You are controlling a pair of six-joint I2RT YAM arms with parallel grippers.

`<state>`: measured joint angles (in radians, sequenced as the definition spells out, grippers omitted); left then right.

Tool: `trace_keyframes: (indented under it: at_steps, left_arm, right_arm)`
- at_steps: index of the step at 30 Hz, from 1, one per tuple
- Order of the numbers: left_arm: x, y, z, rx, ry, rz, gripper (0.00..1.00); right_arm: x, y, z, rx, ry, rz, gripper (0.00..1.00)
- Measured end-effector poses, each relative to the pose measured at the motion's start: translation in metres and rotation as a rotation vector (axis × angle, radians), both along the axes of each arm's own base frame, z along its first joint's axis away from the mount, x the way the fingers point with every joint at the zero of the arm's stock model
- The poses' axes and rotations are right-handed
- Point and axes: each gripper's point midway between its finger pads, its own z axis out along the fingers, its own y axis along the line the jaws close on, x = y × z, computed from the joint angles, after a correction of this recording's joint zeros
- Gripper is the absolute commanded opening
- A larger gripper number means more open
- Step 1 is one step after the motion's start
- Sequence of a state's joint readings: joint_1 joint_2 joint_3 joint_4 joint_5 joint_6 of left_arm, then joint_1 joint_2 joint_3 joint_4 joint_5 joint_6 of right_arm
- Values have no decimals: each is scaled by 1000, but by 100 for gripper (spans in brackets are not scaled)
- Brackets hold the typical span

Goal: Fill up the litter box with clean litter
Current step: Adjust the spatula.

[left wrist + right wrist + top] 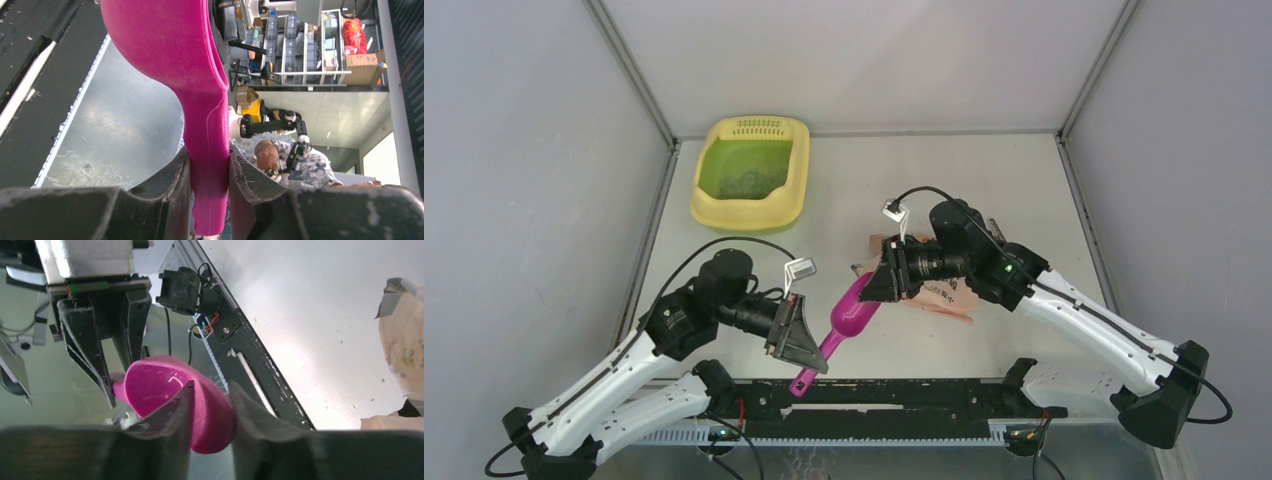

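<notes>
At the far left of the table (984, 190), the litter box (749, 170) is seen standing well apart from both arms. A thin patch of clean litter (754, 180) lies on its green floor, so the fill is judged to be barely begun. Near the front edge, the magenta scoop (852, 318) is gripped by its handle, which is clamped tight between the narrowly parted fingers of the left gripper (209, 155). The right gripper (211, 390) is set astride the wall of the scoop's bowl, one finger inside and one outside, roughly a quarter open; whether its pads are pressed on the plastic cannot be told. The bowl is seen to be empty. The peach bag (939, 295) lies on the table partly under the right wrist, just beside the scoop. The step in hand is judged to be a passing or steadying of the scoop between the two arms, ahead of a fresh scoopful. For the next move, one hold must be made sure before the other is let go, or the scoop could be dropped. The bowl must then be taken to the bag, loaded, and carried level to the box. One litter box, one scoop, one bag, two grippers and one loose patch of litter are counted.
</notes>
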<state>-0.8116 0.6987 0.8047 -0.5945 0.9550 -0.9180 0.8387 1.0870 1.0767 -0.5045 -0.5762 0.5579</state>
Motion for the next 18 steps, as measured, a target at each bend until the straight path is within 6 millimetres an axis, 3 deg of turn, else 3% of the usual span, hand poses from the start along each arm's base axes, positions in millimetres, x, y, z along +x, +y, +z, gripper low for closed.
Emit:
trace_keyframes:
  at_steps: [3, 5, 7, 10, 18]
  left_arm:
    - [-2, 0, 2, -8, -3, -14, 4]
    - [-2, 0, 1, -7, -5, -14, 9]
    - [0, -2, 2, -13, -12, -8, 23]
    - [5, -6, 4, -25, -32, 10, 34]
    - [22, -17, 15, -53, -23, 98, 38]
  right_arm:
    - [0, 0, 3, 11, 16, -1, 1]
    - [0, 0, 6, 23, 16, -4, 0]
    - [1, -2, 9, 32, 11, -13, 0]
    - [4, -9, 12, 50, 2, -48, 0]
    - [8, -32, 25, 125, -10, -165, 0]
